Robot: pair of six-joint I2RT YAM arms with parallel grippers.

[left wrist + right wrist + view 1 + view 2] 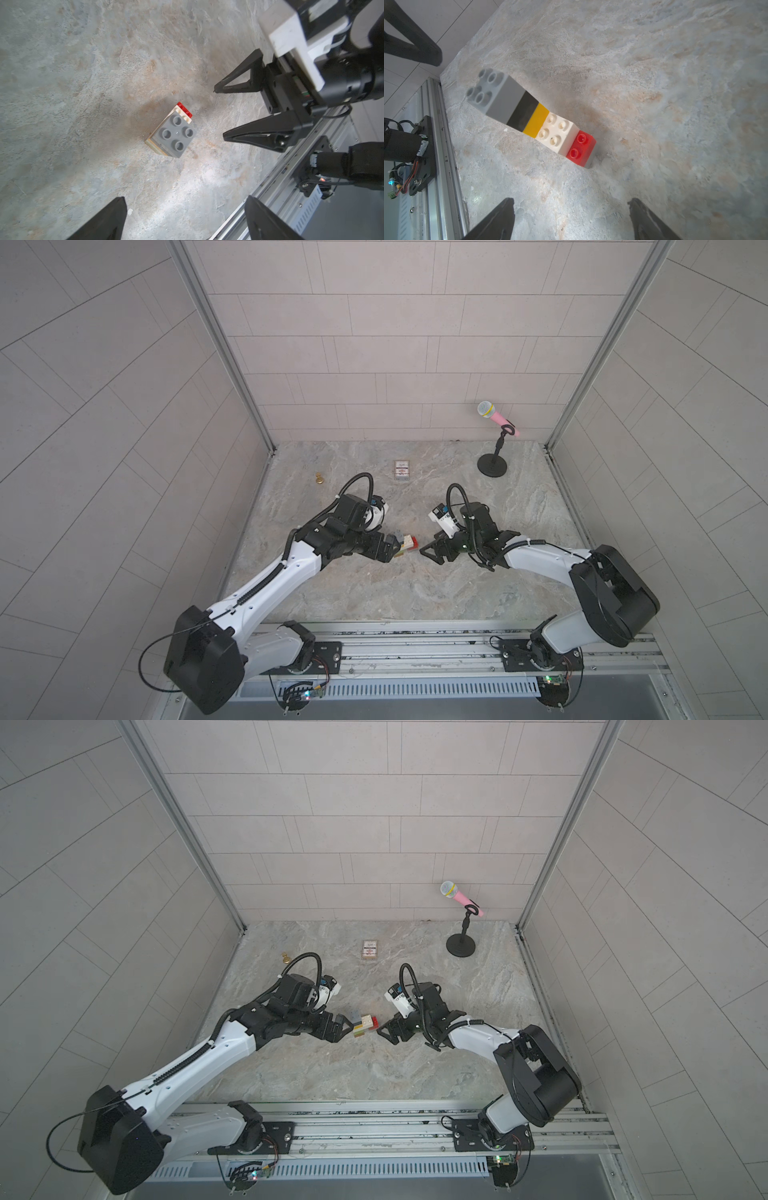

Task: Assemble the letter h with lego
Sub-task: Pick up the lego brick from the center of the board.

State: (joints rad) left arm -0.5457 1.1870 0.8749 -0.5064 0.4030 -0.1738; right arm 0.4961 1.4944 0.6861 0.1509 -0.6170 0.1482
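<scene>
The letter h (556,133) stands upright on the tabletop (654,83), free between the left fingers (112,218) and right fingers (259,133), both pairs spread wide and empty. It is tall with a narrow foot, so it would likely topple if either arm clips its grey top brick (176,135) while backing off.

The lego (558,133) in the letter h (535,120) is hard plastic, smooth and a little shiny. The table (654,83) looks like stone, dull and rough, with grey and brown marks. The fingers (496,218) of my right claw (571,199) are black plastic, not shiny. My left arm (266,585) has a smooth white plastic shell. The rail (415,649) is bare grey metal.
</scene>
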